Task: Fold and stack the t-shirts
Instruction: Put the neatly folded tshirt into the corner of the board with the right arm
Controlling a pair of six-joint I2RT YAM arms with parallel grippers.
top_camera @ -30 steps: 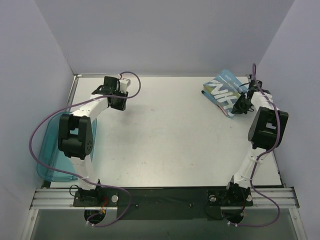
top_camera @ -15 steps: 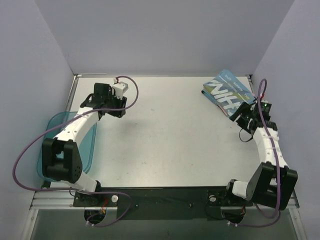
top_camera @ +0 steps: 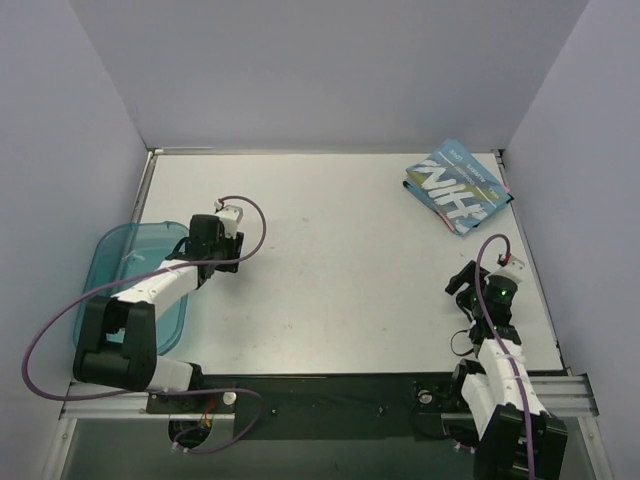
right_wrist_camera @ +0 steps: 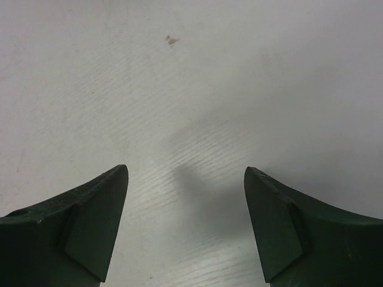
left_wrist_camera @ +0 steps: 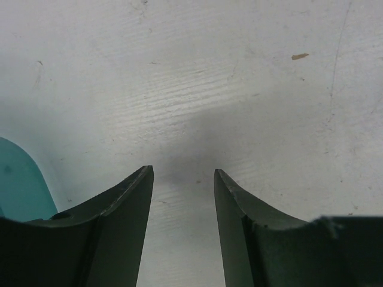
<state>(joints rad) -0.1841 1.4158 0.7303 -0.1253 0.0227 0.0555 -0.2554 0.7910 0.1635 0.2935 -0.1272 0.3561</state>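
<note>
teal plastic bin [top_camera: 115, 255]: left edge of table [top_camera: 330, 270] | light blue t-shirt [top_camera: 458, 186]: folded, far-right corner, outside bin | left gripper [left_wrist_camera: 182, 172], right gripper [right_wrist_camera: 185, 171]: released

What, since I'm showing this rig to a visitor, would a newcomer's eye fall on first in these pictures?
Probably the folded light blue t-shirt with bold white lettering, lying alone in the far right corner of the table. Next comes the translucent teal bin at the left edge, partly under the left arm. That arm and the right arm sit low near the front, jaws open over bare white tabletop.
</note>
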